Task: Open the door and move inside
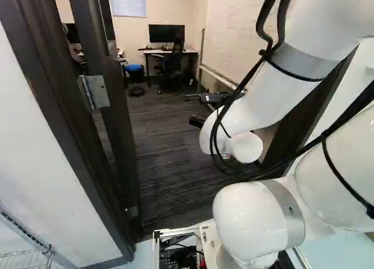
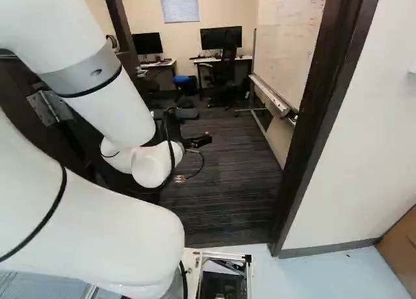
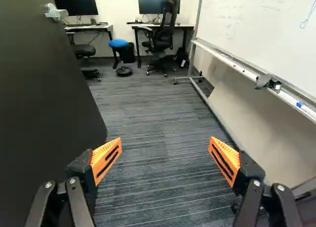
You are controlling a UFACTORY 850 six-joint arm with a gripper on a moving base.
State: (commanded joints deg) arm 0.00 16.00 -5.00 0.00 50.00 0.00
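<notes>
Dark striped carpet [image 3: 158, 103] spans the room beyond the doorway. The door [image 3: 44, 103] stands open into that room, hinged at the left of the left base view; ahead of the gripper, its dark panel runs along one side. The white arm [image 1: 251, 105] reaches through the opening, its base on the pale floor [image 2: 312, 279] outside. The dark frame [image 2: 325, 123] borders the opening. Inside, a whiteboard [image 3: 247, 19] on a wheeled stand lies opposite the door. Two desks [image 3: 90, 27] [image 2: 224, 60] stand by the far wall, each with a monitor [image 3: 75, 3]. A black chair [image 3: 165, 34] is at one desk, and a blue-topped stool [image 3: 118, 43] is between them. The pincer [image 1: 193, 109] is wide open, nothing between its orange pads [image 3: 107, 158]. A metal hinge [image 1: 94, 92] joins door and frame; a small silver fitting [image 3: 54, 11] sits on the panel.Dark striped carpet [image 3: 158, 103] covers the floor beyond the doorway. The door [image 3: 44, 103] stands open into that room, at the left of both base views, its dark panel beside the pincer [image 1: 193, 109] in the wrist view; whether they touch I cannot tell. The white arm [image 1: 251, 105] reaches through the opening, past the dark frame [image 2: 325, 123]. Inside, across from the door, is a whiteboard [image 3: 247, 19] on a wheeled stand [image 3: 197, 81]. Two desks by the far wall each bear a monitor. A black chair [image 3: 165, 34] is at one desk, and a blue-topped stool [image 3: 118, 43] is near the gap between the two. The pincer's fingers are spread wide, holding nothing, their orange pads [image 3: 107, 158] facing each other over the carpet. A metal hinge [image 1: 94, 92] shows at the door's edge, and a small silver fitting [image 3: 54, 11] is on its panel.
</notes>
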